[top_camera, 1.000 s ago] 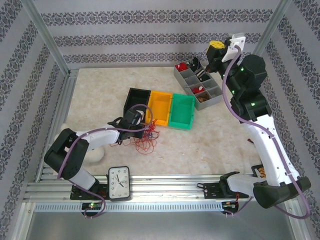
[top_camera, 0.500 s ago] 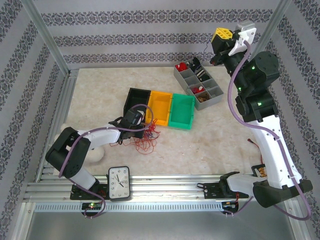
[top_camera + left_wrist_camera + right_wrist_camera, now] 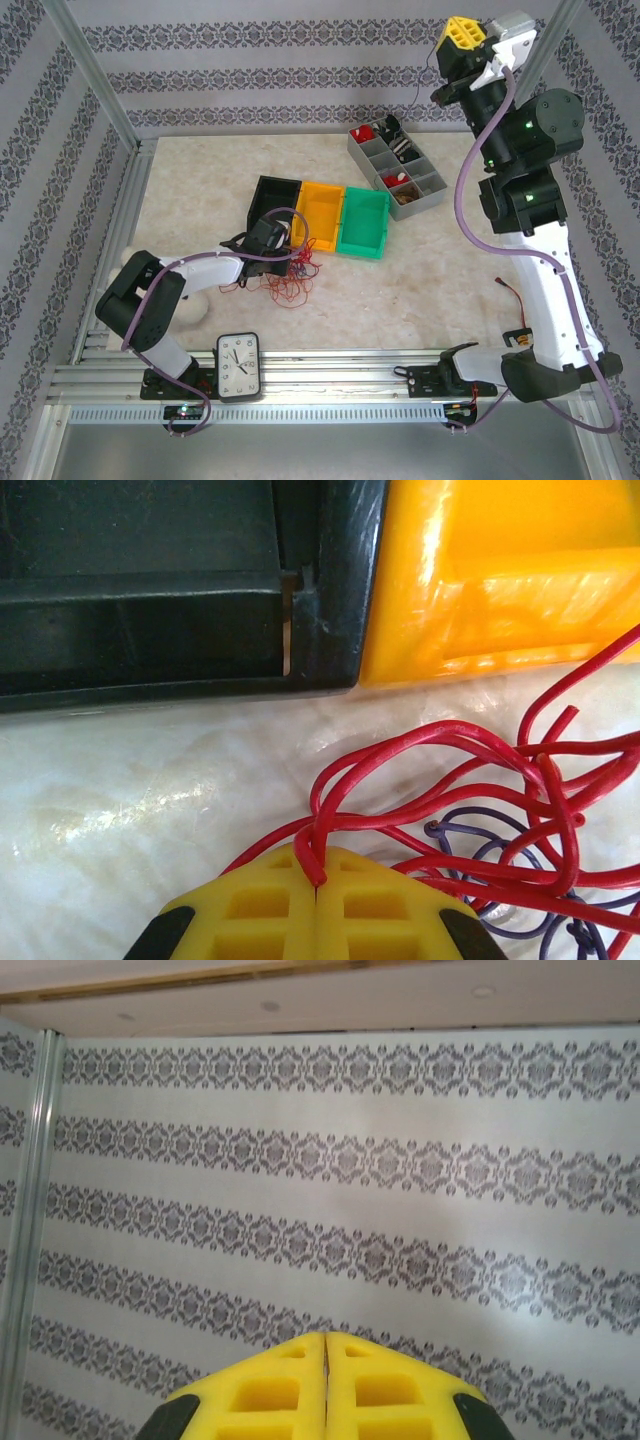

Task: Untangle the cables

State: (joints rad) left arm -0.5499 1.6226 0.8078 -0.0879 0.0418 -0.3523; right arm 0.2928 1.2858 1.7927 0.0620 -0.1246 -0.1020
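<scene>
- The left fingers (image 3: pixel 300 885) are closed, tip against tip, pinching one red strand of the cables (image 3: pixel 545 795) right at the seam, at the bottom centre of the left wrist view.
- From that pinch the red strands fan out to the right of the frame in crossing loops. Thin purple wire (image 3: pixel 470 832) curls among and under them.
- The loops lie on the pale marbled worktop (image 3: pixel 150 780), just below the lower edges of the black bin (image 3: pixel 150 580) and the yellow bin (image 3: pixel 500 570), which stand touching side by side across the top of the frame.
- In the top view the left fingers (image 3: pixel 288 257) sit low at the left of centre, and the cables (image 3: pixel 290 287) form a small red clump on the worktop (image 3: pixel 420 290) just below the black bin (image 3: pixel 272 195) and yellow bin (image 3: pixel 320 212).
- A green bin (image 3: pixel 364 222) adjoins the yellow one on the right.
- The right fingers (image 3: pixel 312 1360) are shut flush together at the bottom centre of the right wrist view, facing a patterned wall (image 3: pixel 350 1160) with a metal post (image 3: pixel 25 1210) at the left edge.
- In the top view the right fingers (image 3: pixel 465 35) are raised high at the upper right, well apart from the clump.
- A grey compartment tray (image 3: pixel 352 148) stands right of centre on the worktop, and a clock (image 3: pixel 238 367) lies at the near edge at the lower left.
</scene>
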